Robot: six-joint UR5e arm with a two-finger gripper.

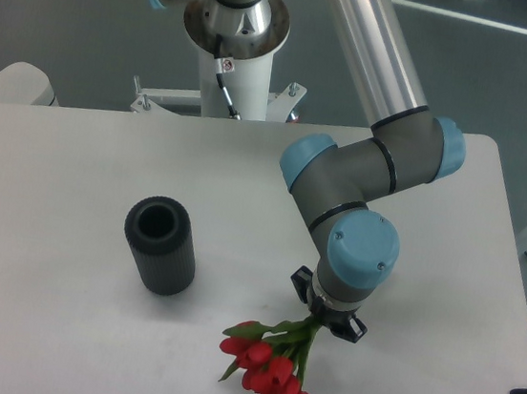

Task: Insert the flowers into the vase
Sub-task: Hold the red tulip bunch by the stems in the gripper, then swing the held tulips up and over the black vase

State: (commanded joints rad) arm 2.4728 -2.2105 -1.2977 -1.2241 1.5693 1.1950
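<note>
The flowers (266, 370), a bunch of red tulip buds on green stems, lie low over the table near its front edge, buds pointing toward the camera. The stems run up under the arm's wrist, where my gripper (323, 322) sits over them. The black fingers show below the wrist, closed on the stems and holding the bunch off the table. The vase (160, 245), a dark ribbed cylinder with a round mouth facing up, stands upright on the white table to the left of the gripper, well apart from the flowers.
The arm's base column (231, 54) rises at the table's (76, 155) back edge. The arm's grey links and blue joints (373, 162) reach over the right half of the table. The table's front edge lies just below the flowers.
</note>
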